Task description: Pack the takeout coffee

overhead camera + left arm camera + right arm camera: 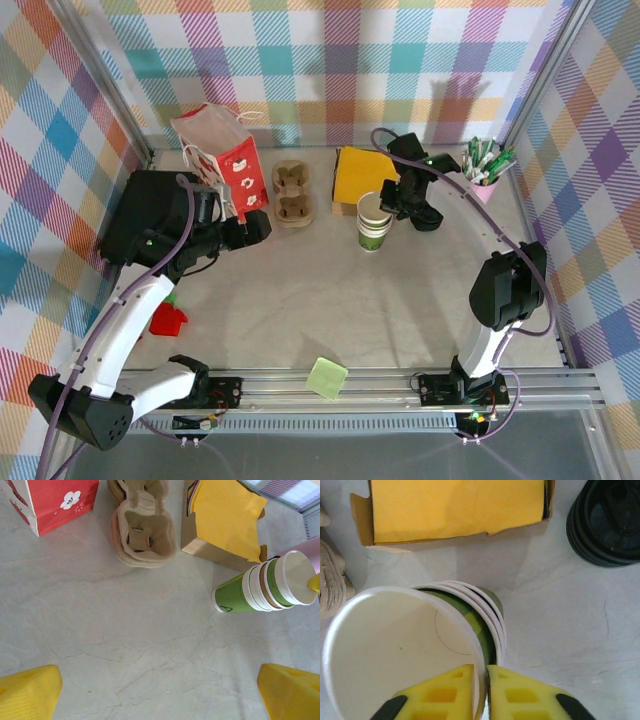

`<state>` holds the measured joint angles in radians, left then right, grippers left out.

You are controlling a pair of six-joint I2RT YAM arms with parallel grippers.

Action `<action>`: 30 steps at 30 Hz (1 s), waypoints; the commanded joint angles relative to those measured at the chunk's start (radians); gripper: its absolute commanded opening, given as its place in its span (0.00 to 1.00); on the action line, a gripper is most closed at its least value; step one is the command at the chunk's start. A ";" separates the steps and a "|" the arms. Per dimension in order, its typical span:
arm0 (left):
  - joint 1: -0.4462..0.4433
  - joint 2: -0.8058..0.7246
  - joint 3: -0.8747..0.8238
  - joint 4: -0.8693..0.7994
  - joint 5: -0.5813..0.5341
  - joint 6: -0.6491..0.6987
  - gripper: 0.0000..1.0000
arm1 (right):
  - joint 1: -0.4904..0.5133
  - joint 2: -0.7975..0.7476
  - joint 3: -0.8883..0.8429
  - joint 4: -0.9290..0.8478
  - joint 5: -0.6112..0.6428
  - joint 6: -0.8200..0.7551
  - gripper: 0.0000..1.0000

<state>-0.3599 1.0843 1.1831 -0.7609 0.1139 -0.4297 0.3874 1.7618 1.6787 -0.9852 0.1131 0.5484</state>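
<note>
Plaid-patterned walls (330,70) in pastel colours enclose a pale grey, marbled worktop (300,300). At the far left, a small red object (170,320) lies beside the left arm. The left end effector (160,690) hangs over bare worktop with its yellow fingers spread wide apart and nothing between them. Just behind it, a red-and-white paper bag (225,165) with a flower print stands upright. A green sticky note (327,378) lies at the near edge, by the rail. Right of the bag sits a moulded cardboard cup carrier (293,190). Next to the carrier, an open cardboard box (345,205) holds yellow napkins (362,172). The takeout coffee cup (374,215) stands upright on the worktop just in front of this box, well apart from the bag. It is the topmost of several nested green-sided cups with cream-white rims. The right end effector (481,672) is clamped on that cup's rim, one yellow finger inside the mouth and one outside, with the paper wall pinched between them. A stack of round black lids (607,525) lies to the right of the box. At the far right corner, a pink cup (486,180) holds green-and-white pens.
</note>
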 commanded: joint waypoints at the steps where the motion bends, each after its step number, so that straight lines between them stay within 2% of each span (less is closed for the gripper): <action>1: -0.010 0.006 0.007 -0.016 -0.002 0.011 1.00 | 0.002 0.008 0.044 -0.050 0.007 -0.019 0.09; 6: -0.011 0.013 0.007 -0.017 -0.005 0.010 1.00 | 0.002 0.008 0.099 -0.105 0.022 -0.039 0.01; 14: -0.011 0.003 0.025 -0.031 -0.019 0.016 1.00 | 0.011 -0.029 0.318 -0.259 0.004 -0.081 0.00; 18: -0.011 -0.017 0.026 -0.025 -0.058 0.006 1.00 | 0.048 -0.079 0.395 -0.310 -0.018 -0.098 0.00; 24: -0.011 -0.089 0.000 0.010 -0.150 -0.032 1.00 | 0.149 -0.179 0.331 -0.302 -0.049 -0.070 0.00; 30: -0.011 -0.176 -0.020 0.032 -0.216 -0.036 1.00 | 0.281 -0.269 0.138 -0.200 -0.023 -0.012 0.00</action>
<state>-0.3653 0.9379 1.1736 -0.7502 -0.0444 -0.4549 0.6292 1.5082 1.8950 -1.2301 0.0860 0.4938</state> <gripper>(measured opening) 0.998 0.065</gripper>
